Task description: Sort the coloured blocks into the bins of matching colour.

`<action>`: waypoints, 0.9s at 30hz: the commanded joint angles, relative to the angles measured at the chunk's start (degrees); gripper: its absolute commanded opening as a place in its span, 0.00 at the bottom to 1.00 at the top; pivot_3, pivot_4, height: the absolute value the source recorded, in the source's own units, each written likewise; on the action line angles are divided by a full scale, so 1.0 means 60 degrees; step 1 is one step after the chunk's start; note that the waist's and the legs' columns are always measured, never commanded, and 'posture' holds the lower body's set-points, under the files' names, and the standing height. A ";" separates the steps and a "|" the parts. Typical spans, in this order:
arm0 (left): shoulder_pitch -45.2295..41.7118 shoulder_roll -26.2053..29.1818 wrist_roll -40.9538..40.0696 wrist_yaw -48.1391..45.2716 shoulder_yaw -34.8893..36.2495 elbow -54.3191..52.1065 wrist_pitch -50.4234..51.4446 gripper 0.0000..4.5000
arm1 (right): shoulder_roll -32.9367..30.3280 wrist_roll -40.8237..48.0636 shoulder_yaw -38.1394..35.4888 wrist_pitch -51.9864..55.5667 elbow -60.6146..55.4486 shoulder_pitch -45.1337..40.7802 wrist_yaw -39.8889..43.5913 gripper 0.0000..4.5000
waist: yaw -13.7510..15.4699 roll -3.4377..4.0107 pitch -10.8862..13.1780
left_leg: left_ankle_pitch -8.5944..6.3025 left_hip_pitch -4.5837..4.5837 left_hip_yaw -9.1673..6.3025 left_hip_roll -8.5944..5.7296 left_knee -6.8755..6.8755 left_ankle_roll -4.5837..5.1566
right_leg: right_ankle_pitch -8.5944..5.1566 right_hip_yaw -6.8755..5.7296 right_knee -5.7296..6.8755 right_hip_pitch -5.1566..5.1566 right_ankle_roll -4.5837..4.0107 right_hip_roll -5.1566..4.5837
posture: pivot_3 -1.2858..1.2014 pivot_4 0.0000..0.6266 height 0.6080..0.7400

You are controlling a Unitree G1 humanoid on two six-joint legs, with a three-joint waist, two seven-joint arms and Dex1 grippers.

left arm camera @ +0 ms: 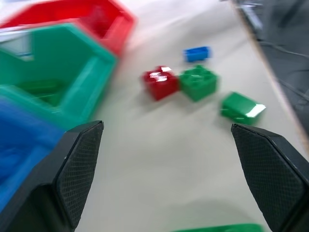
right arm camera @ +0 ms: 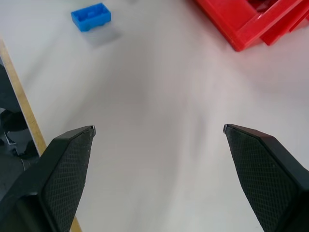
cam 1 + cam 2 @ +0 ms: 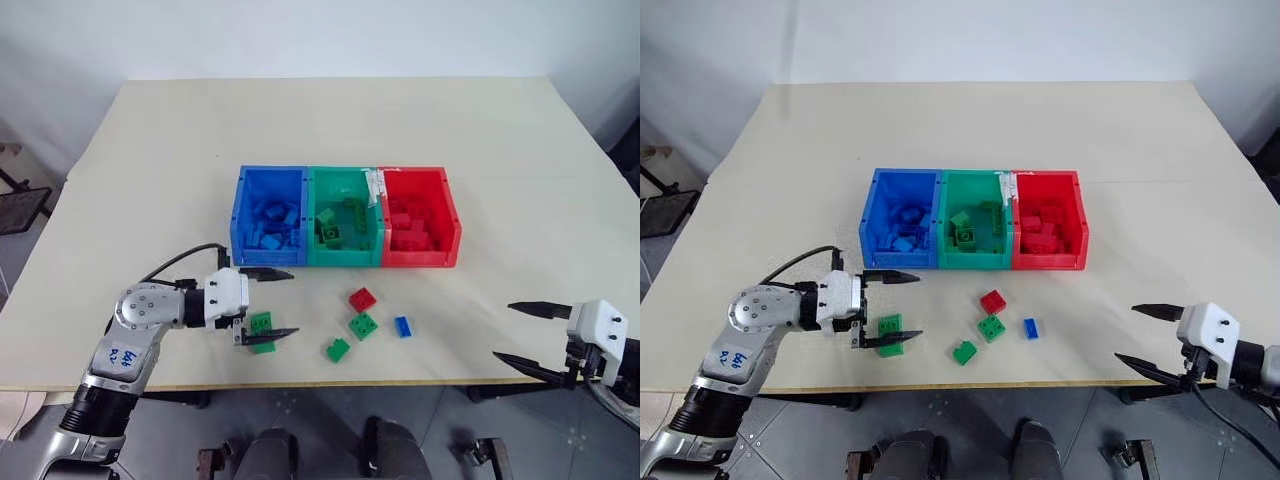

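Both grippers gape empty: left gripper (image 3: 267, 303) over a green brick (image 3: 262, 326), right gripper (image 3: 527, 336) near the table (image 3: 150, 180) edge. Red brick (image 3: 362, 298), two more green bricks and blue brick (image 3: 402, 326) lie before the bins (image 3: 345, 258).

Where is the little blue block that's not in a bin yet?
The blue block lies on the table in front of the red bin, just right of a green block and the red block.

I can't count the blocks (image 3: 272, 226) heaped in the blue bin (image 3: 268, 214); a green block (image 1: 219, 228) is cut off at my left wrist view's edge.
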 commanded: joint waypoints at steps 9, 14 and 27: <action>0.0668 0.0310 -0.0115 0.0004 0.0359 -0.0672 0.0038 1.00 | 0.0395 -0.0349 0.3279 0.2687 -0.1740 -0.2699 -0.0703 0.99 | 0.0137 -0.0002 0.0002 | -0.0001 -0.0009 -0.0005 0.0000 0.0011 -0.0001 | 0.0000 0.0003 0.0005 -0.0010 -0.0001 0.0000 | 0.52 0.24 1.00; 0.1097 0.0448 -0.0215 0.0211 0.0595 -0.1341 0.0386 1.00 | 0.0750 -0.1076 0.4398 0.2219 -0.0949 -0.3179 -0.0497 0.99 | 0.0185 -0.0007 0.0000 | -0.0004 -0.0026 -0.0019 -0.0009 0.0023 0.0006 | 0.0001 -0.0004 -0.0003 -0.0007 0.0000 -0.0005 | 0.52 0.24 1.00; 0.1089 0.0421 -0.0345 0.0783 0.1192 -0.1610 0.0641 1.00 | 0.1149 -0.0689 0.4279 0.1663 -0.0679 -0.3000 -0.0654 0.33 | 0.0118 -0.0026 -0.0013 | -0.0004 -0.0007 -0.0012 -0.0002 0.0021 0.0006 | 0.0001 -0.0002 0.0005 0.0003 -0.0001 0.0000 | 0.52 0.24 1.00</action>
